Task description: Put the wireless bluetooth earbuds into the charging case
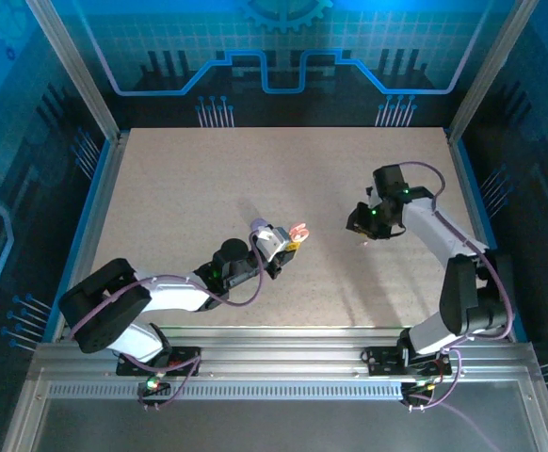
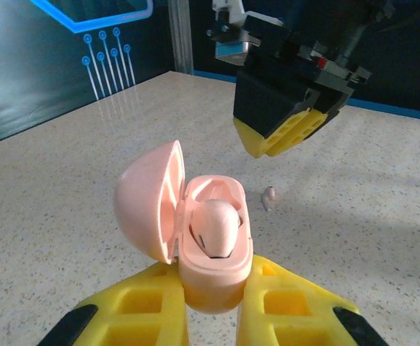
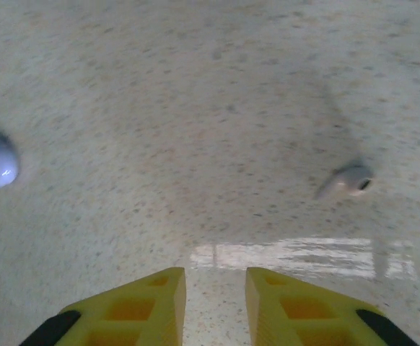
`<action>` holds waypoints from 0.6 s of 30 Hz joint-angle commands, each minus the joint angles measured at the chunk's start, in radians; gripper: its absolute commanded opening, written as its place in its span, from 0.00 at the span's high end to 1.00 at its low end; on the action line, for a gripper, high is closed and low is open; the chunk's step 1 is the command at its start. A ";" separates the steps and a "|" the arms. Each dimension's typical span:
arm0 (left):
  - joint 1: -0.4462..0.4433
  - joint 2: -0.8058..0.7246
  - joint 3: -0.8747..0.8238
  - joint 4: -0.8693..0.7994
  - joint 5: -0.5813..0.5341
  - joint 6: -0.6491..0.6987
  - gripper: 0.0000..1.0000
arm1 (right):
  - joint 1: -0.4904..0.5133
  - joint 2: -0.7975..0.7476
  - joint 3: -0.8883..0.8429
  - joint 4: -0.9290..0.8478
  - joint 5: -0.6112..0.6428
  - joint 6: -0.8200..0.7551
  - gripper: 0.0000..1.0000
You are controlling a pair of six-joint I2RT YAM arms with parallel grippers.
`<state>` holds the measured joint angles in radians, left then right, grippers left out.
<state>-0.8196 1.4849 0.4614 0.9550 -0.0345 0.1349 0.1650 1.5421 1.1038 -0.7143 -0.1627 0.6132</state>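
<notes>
One earbud [image 2: 217,225] sits in the open pink case [image 2: 211,277], which the left end effector [image 2: 213,295] grasps. A second earbud [image 2: 268,197] lies on the tabletop [image 2: 369,223] just beyond the case. The right end effector [image 2: 278,140] hovers beyond the case near it, released and empty, fingers slightly parted.

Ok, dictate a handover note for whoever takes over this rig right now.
The left gripper is shut on the open pink case.
The right gripper is slightly open, empty, above the table.
Done: one earbud sits in the case.
Remaining: the second earbud lies on the table beyond the case; it likely needs picking up and seating.
</notes>
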 commanded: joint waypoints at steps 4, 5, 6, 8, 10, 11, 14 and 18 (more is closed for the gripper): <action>-0.004 0.016 0.032 0.019 -0.060 -0.030 0.86 | -0.018 0.124 0.072 -0.118 0.149 0.306 0.68; -0.004 0.018 0.036 0.014 -0.061 -0.029 0.86 | -0.019 0.143 0.079 -0.130 0.179 0.356 0.67; -0.003 0.018 0.039 0.010 -0.061 -0.030 0.86 | -0.019 0.158 0.088 -0.141 0.204 0.387 0.68; -0.003 0.025 0.047 0.004 -0.061 -0.029 0.87 | -0.018 0.187 0.109 -0.154 0.245 0.435 0.67; -0.003 0.033 0.052 0.004 -0.061 -0.031 0.86 | -0.018 0.202 0.120 -0.155 0.269 0.466 0.67; -0.002 0.036 0.054 0.004 -0.062 -0.035 0.86 | -0.018 0.205 0.124 -0.157 0.284 0.484 0.67; -0.001 0.046 0.057 0.005 -0.063 -0.051 0.86 | -0.023 0.208 0.117 -0.155 0.316 0.534 0.67; 0.000 0.049 0.057 0.004 -0.062 -0.055 0.86 | -0.034 0.216 0.094 -0.131 0.306 0.579 0.69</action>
<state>-0.8192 1.5253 0.4889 0.9466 -0.0834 0.1024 0.1505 1.7416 1.1942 -0.8295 0.1101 1.1114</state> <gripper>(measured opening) 0.171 0.317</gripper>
